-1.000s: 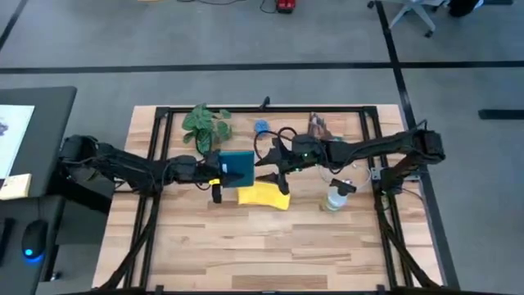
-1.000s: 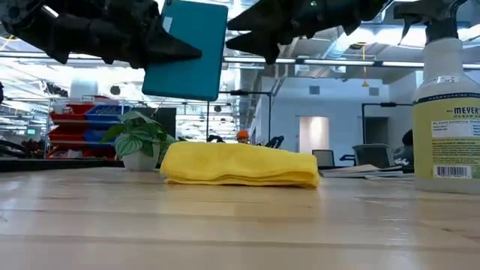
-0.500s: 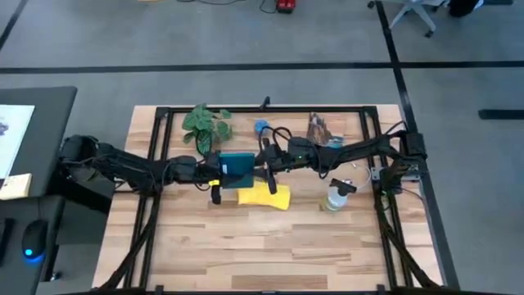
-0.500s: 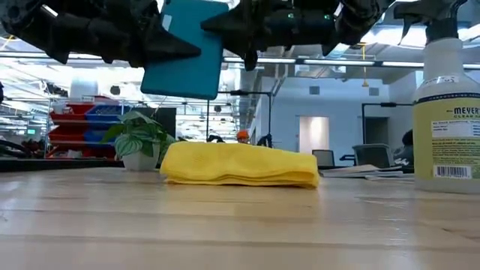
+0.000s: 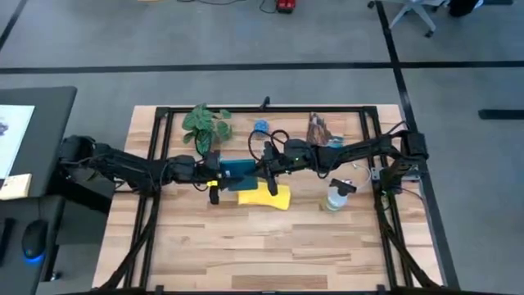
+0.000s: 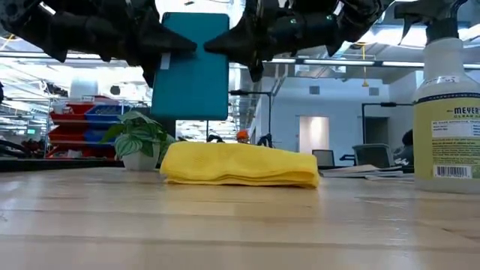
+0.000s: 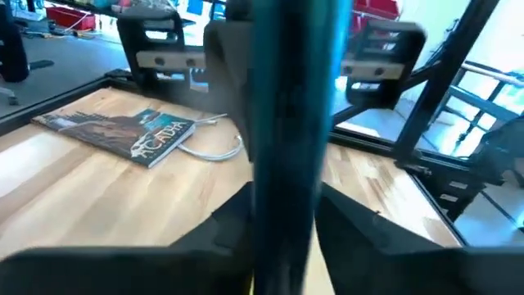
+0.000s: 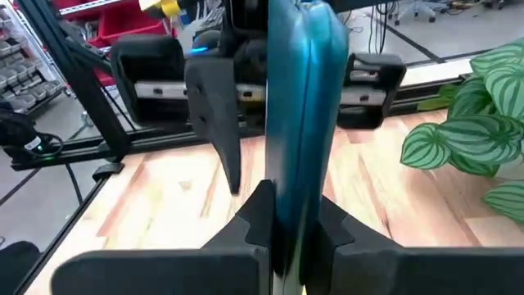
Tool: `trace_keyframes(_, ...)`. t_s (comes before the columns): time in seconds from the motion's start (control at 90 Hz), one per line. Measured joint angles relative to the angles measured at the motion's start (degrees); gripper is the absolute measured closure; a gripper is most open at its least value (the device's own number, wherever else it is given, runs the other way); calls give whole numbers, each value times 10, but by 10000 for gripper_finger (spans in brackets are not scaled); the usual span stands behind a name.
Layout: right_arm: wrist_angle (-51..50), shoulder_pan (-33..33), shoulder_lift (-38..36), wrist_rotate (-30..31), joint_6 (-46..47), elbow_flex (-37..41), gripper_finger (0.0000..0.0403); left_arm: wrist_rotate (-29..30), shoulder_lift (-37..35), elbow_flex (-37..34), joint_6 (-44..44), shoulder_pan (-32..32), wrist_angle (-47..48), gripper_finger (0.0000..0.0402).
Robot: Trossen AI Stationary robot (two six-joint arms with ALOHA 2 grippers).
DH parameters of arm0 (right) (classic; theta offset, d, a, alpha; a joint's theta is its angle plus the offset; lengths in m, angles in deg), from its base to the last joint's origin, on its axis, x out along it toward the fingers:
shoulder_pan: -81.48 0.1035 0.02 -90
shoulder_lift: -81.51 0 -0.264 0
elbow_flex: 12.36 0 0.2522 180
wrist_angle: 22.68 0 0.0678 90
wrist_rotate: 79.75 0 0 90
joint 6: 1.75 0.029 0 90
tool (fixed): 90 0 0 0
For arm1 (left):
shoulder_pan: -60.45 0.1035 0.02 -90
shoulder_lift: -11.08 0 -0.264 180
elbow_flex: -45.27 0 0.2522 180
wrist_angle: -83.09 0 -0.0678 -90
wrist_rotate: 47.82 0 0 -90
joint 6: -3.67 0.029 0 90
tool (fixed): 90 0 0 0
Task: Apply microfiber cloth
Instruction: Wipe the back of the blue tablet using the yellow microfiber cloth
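Observation:
The yellow microfiber cloth (image 5: pixel 266 197) (image 6: pixel 240 166) lies bunched on the table near the middle. Above its left end a teal-backed tablet (image 5: pixel 237 170) (image 6: pixel 191 64) stands on edge in the air, clear of the cloth. My right gripper (image 5: pixel 264 166) (image 8: pixel 293 217) is shut on the tablet's right edge. My left gripper (image 5: pixel 219 170) (image 7: pixel 286 213) is open, its fingers (image 8: pixel 221 131) on either side of the tablet's left edge, one of them plainly apart from it. My right gripper pinches the tablet's right-hand edge (image 8: pixel 299 192) between its two fingers. The fingers come level from the table's right. The tablet stands upright on edge, lifted clear of the cloth and the table.
A clear spray bottle (image 5: pixel 337 197) (image 6: pixel 450 112) stands to the right of the cloth. A potted plant (image 5: pixel 206 123), a small blue thing (image 5: pixel 260 127) and a magazine (image 5: pixel 318 127) (image 7: pixel 123 135) lie along the far side. Bare wood fills the near half.
My right gripper has moved toward the table's left to the tablet and shut on its right edge. My left gripper has then opened off the left edge. The tablet has turned from tilted to upright and sits a little lower.

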Motion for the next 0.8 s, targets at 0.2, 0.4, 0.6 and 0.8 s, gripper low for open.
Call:
trace_keyframes(0.2,-5,0,0,0,0,0,391,2,-19,0,6,0,15,291)
trace_keyframes(0.4,-7,0,0,1,0,0,389,19,-19,0,12,0,15,324)
trace_keyframes(0.6,-7,0,0,0,0,1,384,26,-19,0,24,0,18,389)
trace_keyframes(0.8,-74,-2,-11,5,-92,2,340,40,-19,0,22,0,36,394)
